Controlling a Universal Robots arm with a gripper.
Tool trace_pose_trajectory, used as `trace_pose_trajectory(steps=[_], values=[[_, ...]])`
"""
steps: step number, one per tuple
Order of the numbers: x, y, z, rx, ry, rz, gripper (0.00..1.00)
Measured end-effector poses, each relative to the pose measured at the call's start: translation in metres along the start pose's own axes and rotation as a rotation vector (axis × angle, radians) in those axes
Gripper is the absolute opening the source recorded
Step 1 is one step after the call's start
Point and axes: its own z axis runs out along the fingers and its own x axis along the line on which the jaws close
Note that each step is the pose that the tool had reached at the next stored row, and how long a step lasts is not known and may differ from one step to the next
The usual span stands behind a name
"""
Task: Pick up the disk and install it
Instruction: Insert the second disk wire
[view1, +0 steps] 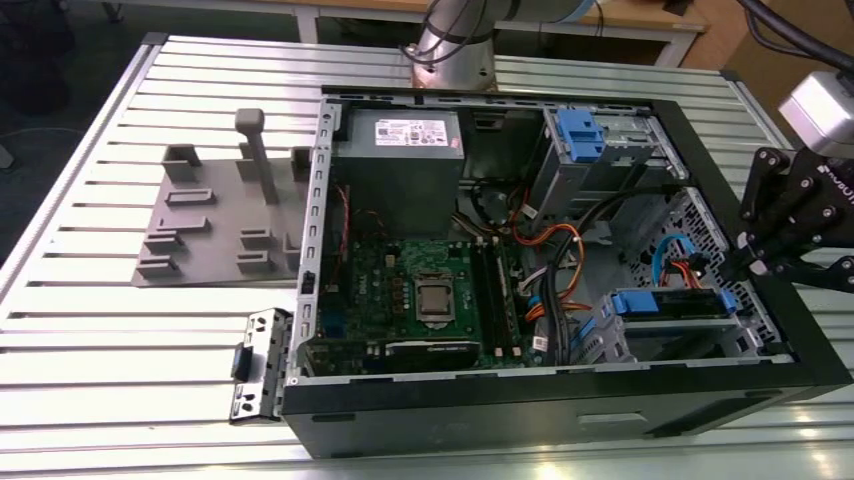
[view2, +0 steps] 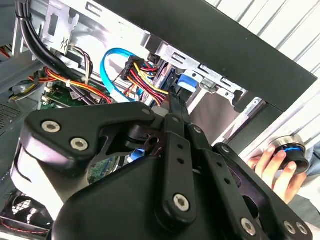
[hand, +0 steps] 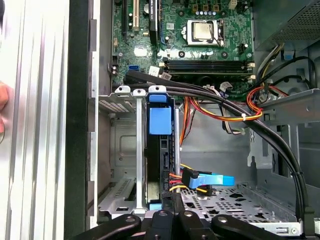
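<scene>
The disk (view1: 671, 303) sits in the metal drive cage (view1: 638, 335) at the exterior view's right of the open computer case (view1: 721, 395), near its front panel. In the first wrist view it stands on edge in the cage slot, blue carrier tab (hand: 160, 121) facing out. The gripper (view1: 763, 268) hovers just beside the case's right wall. Its fingers are pressed together. A person's hand (view2: 267, 167) rests outside the case.

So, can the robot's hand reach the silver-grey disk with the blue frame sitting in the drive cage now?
Probably yes. The hand hangs by the case's open side, close to the disk, which stands in the metal drive cage; nearby cables may crowd it.
</scene>
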Motion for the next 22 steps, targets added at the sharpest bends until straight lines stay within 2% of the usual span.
trace_pose_trajectory(steps=[2, 3, 4, 6, 9, 10, 15, 17, 22], values=[[0.0, 0.0, -0.0001, 0.0, 0.0, 0.0, 0.11], [0.0, 0.0, -0.0001, 0.0, 0.0, 0.0, 0.17], [0.0, 0.0, -0.0001, 0.0, 0.0, 0.0, 0.17], [0.0, 0.0, -0.0001, 0.0, 0.0, 0.0, 0.29], [0.0, 0.0, -0.0002, 0.0, 0.0, 0.0, 0.35], [0.0, 0.0, -0.0002, 0.0, 0.0001, 0.0, 0.42], [-0.0021, 0.0026, -0.0001, 0.0001, 0.0001, 0.0, 0.42], [-0.0048, 0.0052, 0.0002, 0.0002, 0.0002, 0.0, 0.42], [-0.0052, 0.0135, 0.0003, 0.0044, 0.0002, 0.0, 0.42]])
